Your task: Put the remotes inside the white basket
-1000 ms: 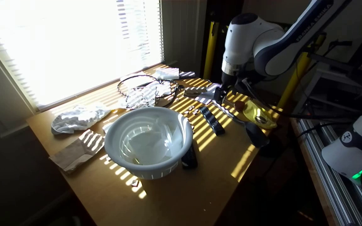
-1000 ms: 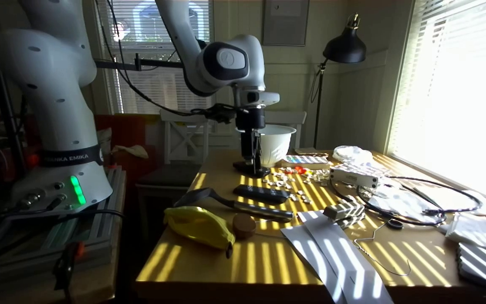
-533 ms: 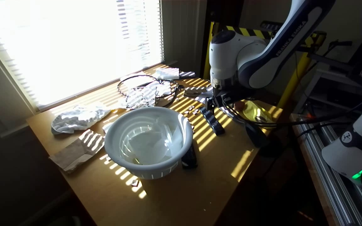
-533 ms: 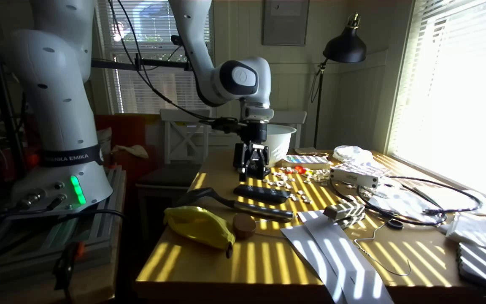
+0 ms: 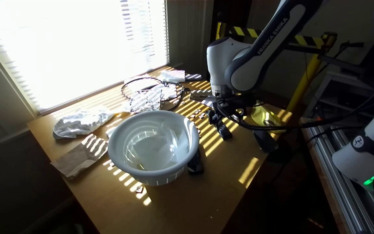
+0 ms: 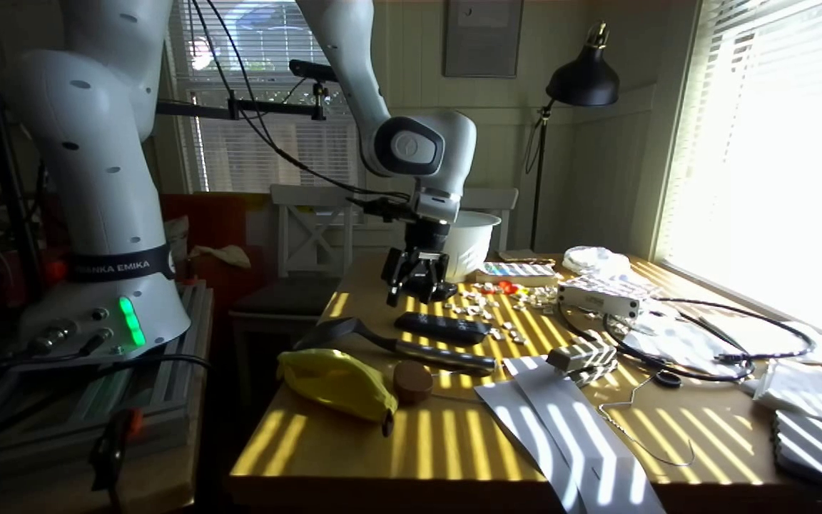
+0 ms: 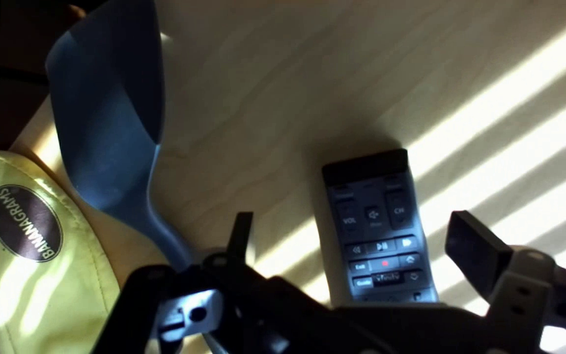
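Wrist view: the jaws of the gripper (image 7: 358,236) stand wide apart, gripping nothing, with the Xfinity remote control (image 7: 381,233) showing between them.

In an exterior view, the white basket (image 5: 161,178) and a partly hidden second remote control (image 5: 196,164) rest near the Xfinity remote control, all on the table (image 5: 183,208).

In an exterior view, small tiles (image 6: 506,333) lie just beside the Xfinity remote control.

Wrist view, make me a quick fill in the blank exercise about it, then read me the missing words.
The yellow pouch bears the word ____.
On the remote, the mute symbol sits between the labels VOL and ____.
Rather than shut, the gripper is ____, its fingers apart.
Missing words: BANANAGRAMS; CH; open.
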